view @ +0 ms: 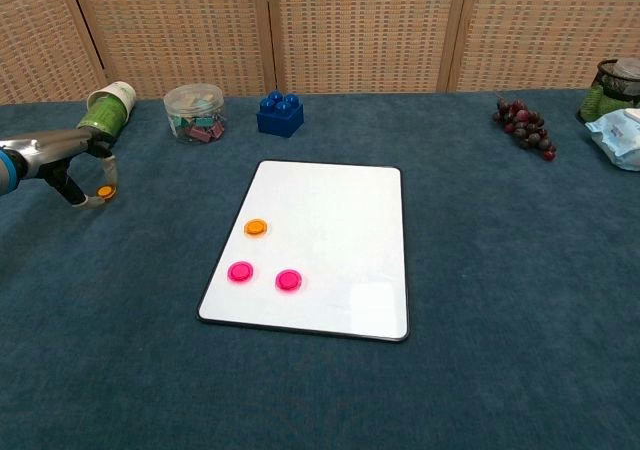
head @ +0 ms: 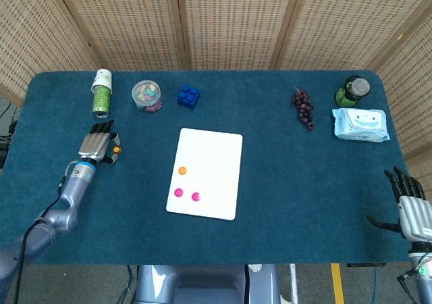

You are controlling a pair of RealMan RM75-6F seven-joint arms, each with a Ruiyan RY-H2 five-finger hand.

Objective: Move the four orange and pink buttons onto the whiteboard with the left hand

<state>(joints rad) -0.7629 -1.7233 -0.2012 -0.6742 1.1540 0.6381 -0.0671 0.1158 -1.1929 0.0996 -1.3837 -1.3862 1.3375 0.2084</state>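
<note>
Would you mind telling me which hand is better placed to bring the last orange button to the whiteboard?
The left hand: it already pinches the orange button, a short way from the whiteboard. The right hand sits open at the table's far right edge.

Left hand pinches orange button beside whiteboard
</note>
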